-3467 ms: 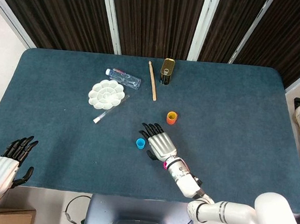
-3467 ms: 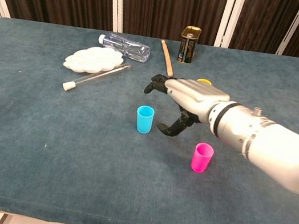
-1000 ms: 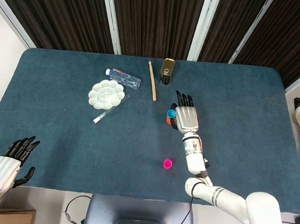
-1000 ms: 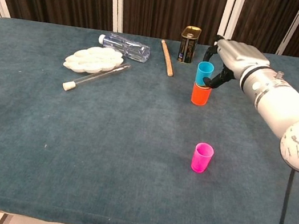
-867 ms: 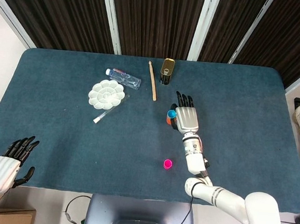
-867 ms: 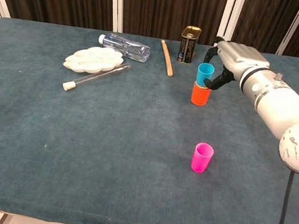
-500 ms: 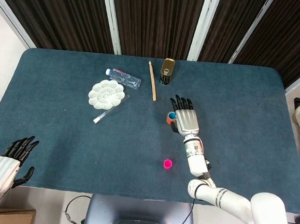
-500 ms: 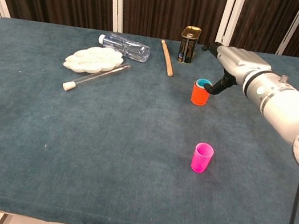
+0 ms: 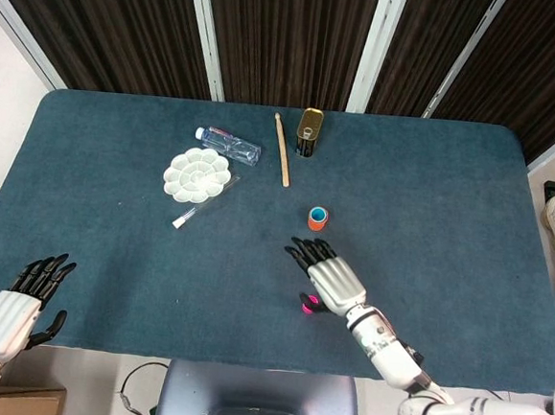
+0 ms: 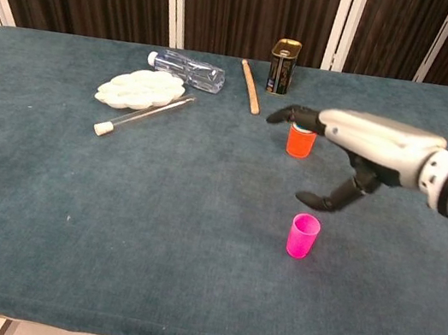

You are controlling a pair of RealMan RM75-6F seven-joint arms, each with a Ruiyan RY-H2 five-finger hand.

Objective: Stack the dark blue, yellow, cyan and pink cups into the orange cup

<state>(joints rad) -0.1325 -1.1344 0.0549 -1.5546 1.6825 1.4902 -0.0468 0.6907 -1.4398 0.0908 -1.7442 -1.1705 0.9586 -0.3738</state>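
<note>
The orange cup stands upright mid-table with the cyan cup nested in it, only its rim showing. The pink cup stands alone nearer the front edge; in the head view only a sliver of the pink cup shows beside my right hand. My right hand hovers above the pink cup, fingers spread, thumb hanging down, holding nothing. My left hand rests off the table's front left corner, fingers apart and empty. No dark blue or yellow cup can be made out on its own.
At the back stand a dark tin can, a wooden stick and a lying water bottle. A white paint palette and a clear tube lie at the back left.
The cyan cup has dropped into the orange cup and my right hand has let go of it. That hand has moved back toward the front edge, over the pink cup.
</note>
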